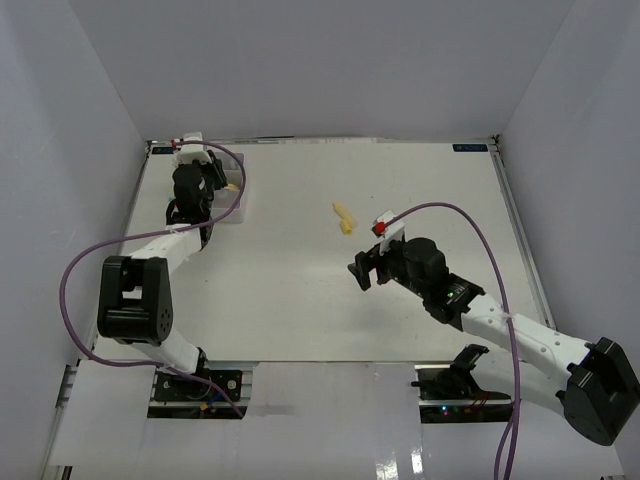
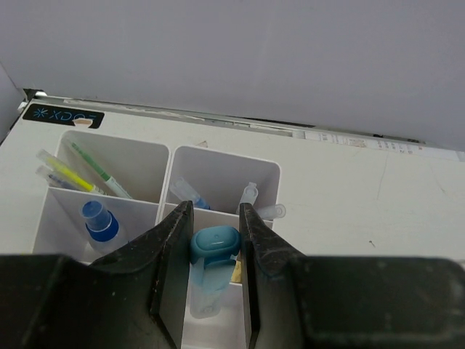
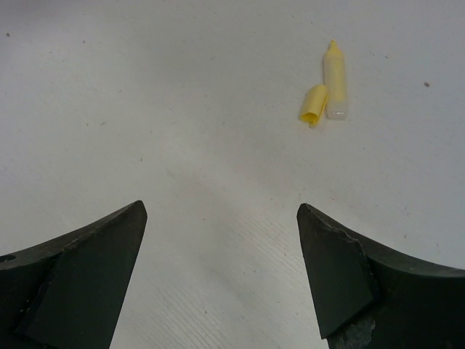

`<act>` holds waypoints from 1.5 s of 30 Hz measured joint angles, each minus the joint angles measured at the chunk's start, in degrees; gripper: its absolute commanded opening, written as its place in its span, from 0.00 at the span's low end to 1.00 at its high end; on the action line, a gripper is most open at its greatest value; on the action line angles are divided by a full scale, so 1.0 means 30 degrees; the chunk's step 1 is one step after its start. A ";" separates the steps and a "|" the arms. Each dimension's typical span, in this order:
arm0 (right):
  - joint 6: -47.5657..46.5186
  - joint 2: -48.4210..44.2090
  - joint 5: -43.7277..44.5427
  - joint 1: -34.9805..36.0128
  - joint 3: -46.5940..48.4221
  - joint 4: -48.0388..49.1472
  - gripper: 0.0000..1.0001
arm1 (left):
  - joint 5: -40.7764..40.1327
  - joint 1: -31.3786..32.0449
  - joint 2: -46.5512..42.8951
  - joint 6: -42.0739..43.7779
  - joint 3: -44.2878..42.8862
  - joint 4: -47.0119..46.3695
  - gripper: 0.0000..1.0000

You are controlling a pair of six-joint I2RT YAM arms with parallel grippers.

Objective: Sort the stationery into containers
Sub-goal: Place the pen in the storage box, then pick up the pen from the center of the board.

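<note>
Table (image 1: 300,310): white and flat, boxed in by plain grey walls; both arms reach out from its 6 o'clock edge.
Tray (image 2: 168,163): white, with square pockets, off at 10 o'clock on the table. Yellow and green pens (image 2: 76,171) lean in one pocket, and a blue-capped bottle (image 2: 98,219) stands in the next.
Left gripper (image 2: 216,209): over the tray, jaws narrowed onto the blue-topped marker (image 2: 215,242). The marker fills the gap between them and looks pinched above a pocket.
Right gripper (image 3: 221,211): jaws spread wide with nothing between them, hovering over bare table.
Yellow marker (image 3: 335,78): lies flat near the table's middle, at 1 o'clock from the right gripper and well ahead of it. Its loose cap (image 3: 313,104) lies just beside it at 7 o'clock.
Axis: in the right wrist view the marker runs 12 to 6, narrow end at 12, pale blunt end at 6. The jaws span 9 to 3, across it.
Risk, blue-topped marker: released off-centre, it could catch a divider or bounce off what already lies below.
Risk, marker: it sits right of the jaws' centre, so a straight approach may clip it and roll it away.
Risk, cap: closing on marker and cap together could squeeze one out.
</note>
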State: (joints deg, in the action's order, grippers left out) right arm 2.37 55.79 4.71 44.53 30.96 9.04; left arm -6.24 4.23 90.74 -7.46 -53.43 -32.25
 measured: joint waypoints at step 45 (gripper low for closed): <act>-0.0423 1.2284 0.0670 -0.3840 1.1132 -0.4379 0.72 | 0.5880 -0.0036 -0.8502 -0.2841 0.2317 1.2203 0.98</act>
State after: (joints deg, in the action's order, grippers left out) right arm 1.10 92.64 6.72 33.01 64.36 -4.10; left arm 11.40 4.12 65.23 -15.99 -46.48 4.36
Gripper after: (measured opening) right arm 0.730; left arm 0.979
